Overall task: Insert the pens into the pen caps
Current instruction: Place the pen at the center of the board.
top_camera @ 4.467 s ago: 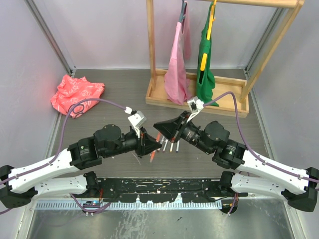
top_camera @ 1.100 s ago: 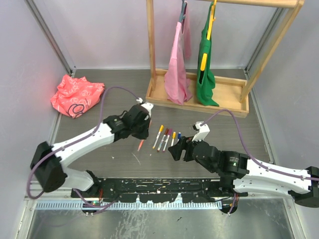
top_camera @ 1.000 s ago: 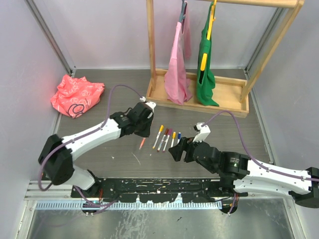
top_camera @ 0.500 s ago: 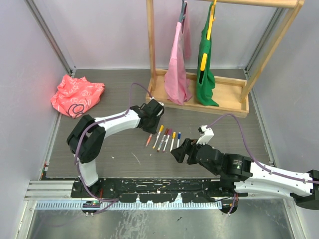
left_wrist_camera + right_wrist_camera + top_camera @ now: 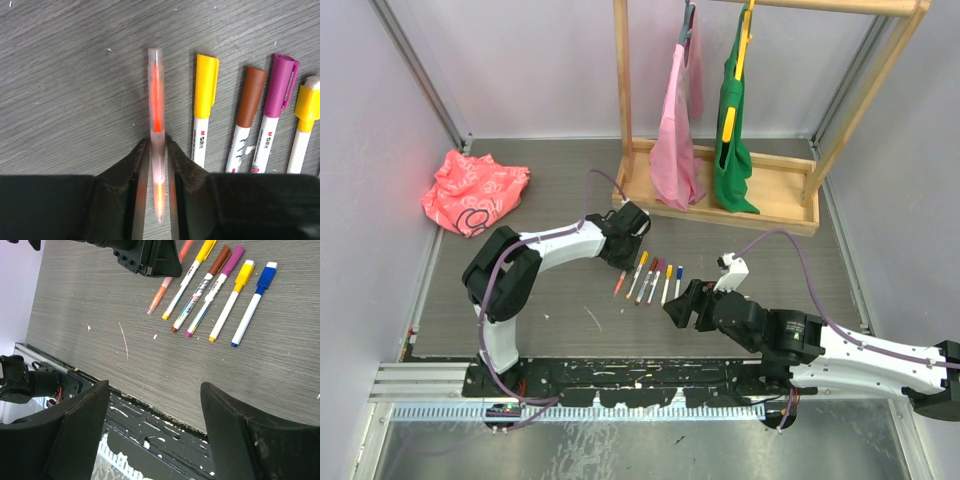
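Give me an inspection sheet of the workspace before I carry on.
Surface: grey wood-grain table, white specks and scratches.
Job's things: five capped pens in a row; translucent orange pen left of them.
Clutter: crumpled red bag, far left.
Hands: left hand straddles the orange pen, grip unclear; right hand open, empty.
Cables: purple cable on each arm, clear of pens.
Surroundings: wooden rack with pink garment and green garment.

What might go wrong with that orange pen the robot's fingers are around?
The left gripper's fingers flank the orange pen lying on the table. One finger sits very near the yellow-capped pen, so spreading wider might shove it. Lifting away crookedly might roll the orange pen against it.
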